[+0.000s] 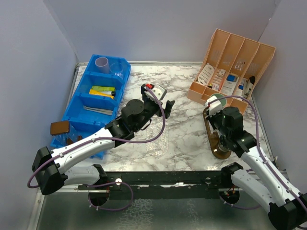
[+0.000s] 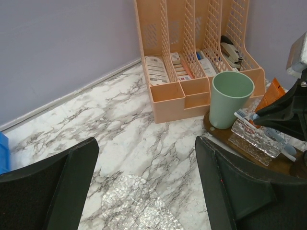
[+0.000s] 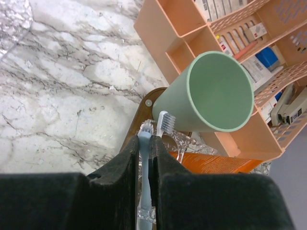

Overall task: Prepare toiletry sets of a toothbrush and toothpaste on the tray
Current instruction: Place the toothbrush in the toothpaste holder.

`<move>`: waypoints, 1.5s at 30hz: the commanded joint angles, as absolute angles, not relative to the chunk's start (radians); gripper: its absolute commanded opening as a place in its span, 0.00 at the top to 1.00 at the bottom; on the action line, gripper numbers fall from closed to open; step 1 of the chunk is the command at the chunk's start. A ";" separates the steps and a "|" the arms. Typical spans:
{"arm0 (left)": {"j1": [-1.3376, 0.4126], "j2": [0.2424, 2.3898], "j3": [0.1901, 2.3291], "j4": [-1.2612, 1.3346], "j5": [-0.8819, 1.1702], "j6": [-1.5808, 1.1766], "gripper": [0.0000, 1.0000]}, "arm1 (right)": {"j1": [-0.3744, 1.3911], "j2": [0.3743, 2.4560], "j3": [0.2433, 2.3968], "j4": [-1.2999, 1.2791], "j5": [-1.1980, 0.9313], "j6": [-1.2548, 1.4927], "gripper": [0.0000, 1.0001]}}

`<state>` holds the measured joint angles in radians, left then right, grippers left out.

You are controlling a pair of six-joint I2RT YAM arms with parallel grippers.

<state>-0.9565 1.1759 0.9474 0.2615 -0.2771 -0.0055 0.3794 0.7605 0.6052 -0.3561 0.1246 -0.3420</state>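
A mint green cup (image 3: 178, 101) (image 2: 230, 103) stands on the far end of the brown wooden tray (image 3: 142, 117) (image 1: 221, 153). My right gripper (image 3: 145, 141) (image 1: 214, 108) hovers over that tray, shut on a pale blue toothbrush (image 3: 145, 160) whose head points at the cup. A white toothbrush (image 3: 166, 122) (image 2: 241, 116) lies beside it on a clear crinkly plastic piece (image 2: 254, 140). An orange tube (image 3: 216, 163) rests just behind them. My left gripper (image 2: 146, 142) (image 1: 163, 103) is open over the marble table's middle, with nothing between its fingers.
A peach slotted organizer (image 1: 235, 62) (image 2: 192, 57) with small packets stands right behind the tray. At the left, a blue bin (image 1: 79, 103) holds a lilac cup (image 1: 101, 63), a clear cup (image 1: 116, 68), tubes (image 1: 103, 90) and toothbrushes (image 1: 98, 110). Crinkled clear film (image 2: 134, 206) lies under my left gripper.
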 commanded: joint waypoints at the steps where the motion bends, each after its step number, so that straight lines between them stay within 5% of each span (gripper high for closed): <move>1: -0.953 1.163 0.936 0.295 -0.263 -0.015 0.15 | 0.377 0.724 0.647 -0.301 0.149 -0.313 0.99; 18: -0.951 1.161 0.937 0.293 -0.261 -0.017 0.15 | 0.377 0.678 0.652 -0.170 0.131 -0.269 0.99; 45: -0.950 1.151 0.936 0.293 -0.256 -0.023 0.15 | 0.377 0.467 0.375 0.087 0.047 -0.470 0.99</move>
<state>-0.9546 1.1755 0.9474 0.2615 -0.2764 -0.0093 0.3794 0.5079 0.4175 0.0078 0.0776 -0.4118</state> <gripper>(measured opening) 0.849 0.103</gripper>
